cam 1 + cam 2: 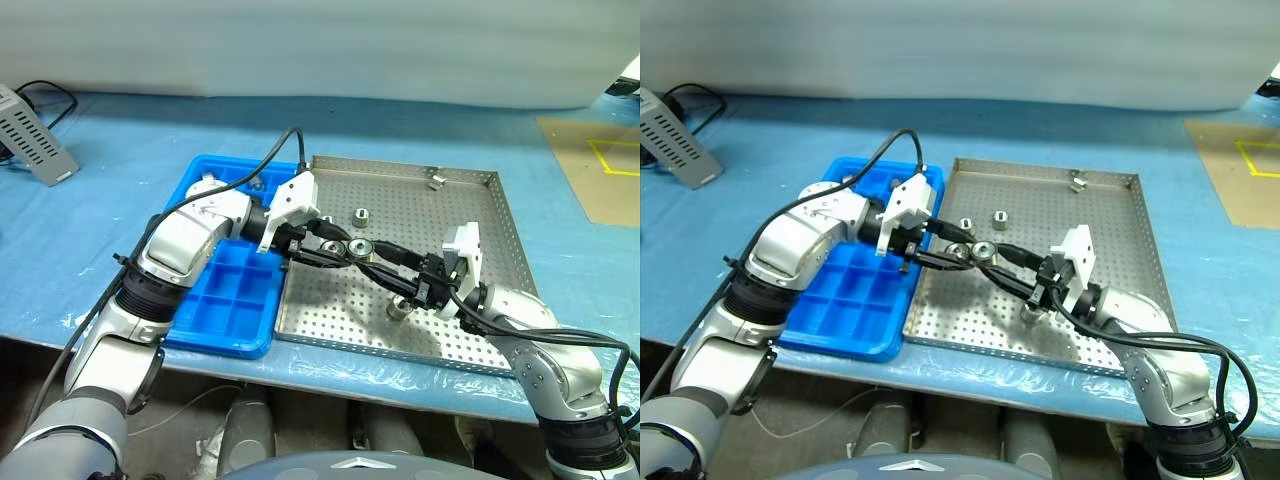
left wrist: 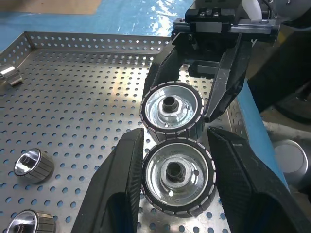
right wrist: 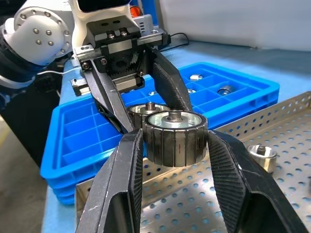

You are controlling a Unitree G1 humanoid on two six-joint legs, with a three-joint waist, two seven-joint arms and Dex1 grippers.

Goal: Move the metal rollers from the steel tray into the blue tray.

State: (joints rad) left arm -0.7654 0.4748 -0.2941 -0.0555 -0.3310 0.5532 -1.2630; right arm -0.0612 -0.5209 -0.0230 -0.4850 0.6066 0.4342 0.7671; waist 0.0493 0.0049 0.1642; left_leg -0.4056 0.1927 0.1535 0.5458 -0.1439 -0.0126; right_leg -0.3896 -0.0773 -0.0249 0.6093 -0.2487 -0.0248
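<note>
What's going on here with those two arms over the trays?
A two-armed robot is moving metal rollers out of the steel tray into the blue tray. Its left end effector grips one roller, and the right end effector grips a second roller. The two meet tip to tip above the steel tray, near the blue tray's edge. A few loose rollers lie on the steel tray.

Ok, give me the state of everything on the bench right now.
left gripper: shut on the left-held roller, lifted.
right gripper: shut on the right-held roller, lifted beside it.
steel tray: holds several loose rollers.
blue tray: at least two stored rollers in far compartments; near ones empty.
</note>
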